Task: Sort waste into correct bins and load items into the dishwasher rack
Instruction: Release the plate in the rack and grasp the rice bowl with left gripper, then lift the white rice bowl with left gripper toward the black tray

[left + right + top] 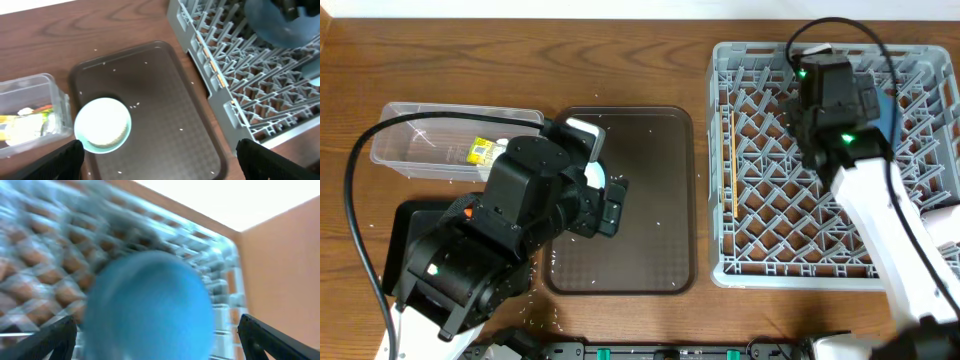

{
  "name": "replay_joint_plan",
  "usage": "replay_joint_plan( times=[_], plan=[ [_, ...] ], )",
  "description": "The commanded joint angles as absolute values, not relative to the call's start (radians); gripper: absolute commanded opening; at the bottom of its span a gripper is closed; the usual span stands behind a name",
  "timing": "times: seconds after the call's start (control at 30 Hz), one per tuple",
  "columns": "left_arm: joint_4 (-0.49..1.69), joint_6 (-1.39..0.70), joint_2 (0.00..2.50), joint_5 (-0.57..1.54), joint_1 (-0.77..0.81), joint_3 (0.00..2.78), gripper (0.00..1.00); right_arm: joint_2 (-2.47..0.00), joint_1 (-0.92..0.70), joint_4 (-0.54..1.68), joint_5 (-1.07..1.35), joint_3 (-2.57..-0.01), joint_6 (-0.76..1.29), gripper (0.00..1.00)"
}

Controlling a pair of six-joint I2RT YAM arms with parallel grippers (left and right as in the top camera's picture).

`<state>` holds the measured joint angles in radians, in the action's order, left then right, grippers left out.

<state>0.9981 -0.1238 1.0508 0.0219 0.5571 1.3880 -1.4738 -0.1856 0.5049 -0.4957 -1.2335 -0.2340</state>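
The white bowl with a light-blue outside [102, 125] sits upright on the dark-brown serving tray [165, 100], with white rice grains [134, 105] scattered around it. My left gripper [160, 155] hovers above the tray beside the bowl, open wide and empty; it also shows in the overhead view [610, 205]. The large blue plate [150, 305] is blurred and lies between the spread fingers of my right gripper [160, 337], over the grey dishwasher rack [760, 240]. The clear box [410, 140] holds the yellow-green wrapper [480, 151].
The black tray [405, 230] lies at the lower left, mostly hidden under my left arm. The rack's near wall [220, 95] stands just right of the serving tray. The right arm [880, 210] reaches across the rack from the lower right.
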Motion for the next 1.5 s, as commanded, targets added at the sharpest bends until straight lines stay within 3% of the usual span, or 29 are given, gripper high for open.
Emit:
replay_joint_plan(
  times=[0.0,0.27,0.37,0.7,0.9,0.97,1.1,1.47],
  plan=[
    [1.007,-0.097,1.027,-0.039,0.557,1.401,0.98,-1.400,-0.198,0.539,-0.255,-1.238,-0.063,0.95],
    [1.110,-0.102,1.037,-0.051,0.545,1.400,0.98,-1.291,-0.198,0.723,0.020,-1.238,0.001,0.96],
    [1.149,-0.189,1.077,-0.127,0.505,1.391,0.98,-1.269,-0.198,0.775,0.186,-1.238,0.000,0.98],
    [1.229,-0.397,1.251,-0.078,0.382,1.369,0.98,-1.264,-0.198,0.857,0.514,-1.238,0.007,0.99],
    [1.224,-0.342,1.368,-0.059,0.381,1.338,0.98,-1.264,-0.197,0.885,0.500,-1.238,0.042,0.99],
    [1.200,-0.310,1.416,-0.022,0.384,1.330,1.00,-1.264,-0.197,0.890,0.411,-1.238,0.152,0.99],
    [1.154,-0.244,1.521,-0.007,0.391,1.328,0.83,-1.264,-0.191,0.934,0.152,-1.238,0.445,0.99],
    [1.132,-0.249,1.603,-0.011,0.335,1.306,0.77,-1.264,-0.187,0.963,0.131,-1.238,0.444,0.99]
  ],
)
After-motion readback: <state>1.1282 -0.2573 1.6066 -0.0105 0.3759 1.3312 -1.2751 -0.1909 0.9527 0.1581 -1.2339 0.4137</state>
